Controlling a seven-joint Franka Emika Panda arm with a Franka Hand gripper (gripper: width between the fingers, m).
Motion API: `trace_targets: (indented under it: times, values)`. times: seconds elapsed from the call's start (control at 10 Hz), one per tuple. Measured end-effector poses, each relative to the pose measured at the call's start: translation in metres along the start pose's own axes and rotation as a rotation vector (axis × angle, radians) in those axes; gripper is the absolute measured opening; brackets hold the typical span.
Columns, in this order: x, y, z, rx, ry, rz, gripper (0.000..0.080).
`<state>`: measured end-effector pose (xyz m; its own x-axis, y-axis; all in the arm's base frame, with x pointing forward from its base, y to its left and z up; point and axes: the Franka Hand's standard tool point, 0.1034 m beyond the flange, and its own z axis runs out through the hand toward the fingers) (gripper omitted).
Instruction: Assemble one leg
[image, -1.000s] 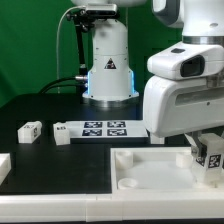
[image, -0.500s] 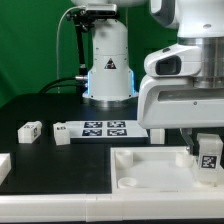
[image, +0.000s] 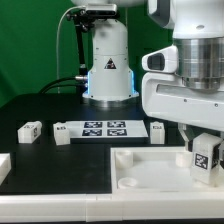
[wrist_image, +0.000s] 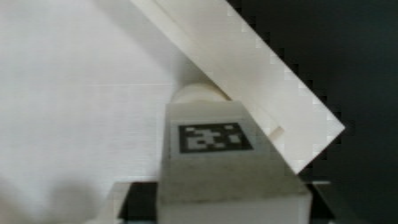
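At the worktop's (image: 70, 165) near right corner, the leg (image: 206, 160) is clamped in the gripper (image: 205, 148) and standing in the white panel's corner socket, close to its raised rim. Bare worktop is seen toward the left edge. Farther back, the marker board (image: 102, 128) is laid.

Panel rim (wrist_image: 249, 70) is crowding the leg (wrist_image: 214, 138) on one side, just beside it; the panel floor (wrist_image: 71, 100) is lying open on the other. The table (image: 60, 165) is showing bare room on the camera's side of the marker board (image: 100, 129).
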<state>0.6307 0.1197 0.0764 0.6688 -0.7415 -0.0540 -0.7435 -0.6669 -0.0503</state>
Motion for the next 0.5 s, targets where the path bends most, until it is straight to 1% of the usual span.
trace_targets:
  times: [0.1, 0.2, 0.3, 0.4, 0.5]
  values:
    - [0.0000, 0.0001, 0.0002, 0.002, -0.003, 0.081, 0.0294]
    - [-0.0015, -0.0009, 0.0003, 0.006, -0.009, 0.120, 0.0380]
    - [-0.0019, -0.0012, 0.0003, 0.007, -0.010, 0.108, 0.0380]
    - [-0.0019, -0.0012, 0.0003, 0.007, -0.010, 0.103, 0.0566]
    - [-0.0020, -0.0012, 0.0003, 0.007, -0.009, 0.051, 0.0629]
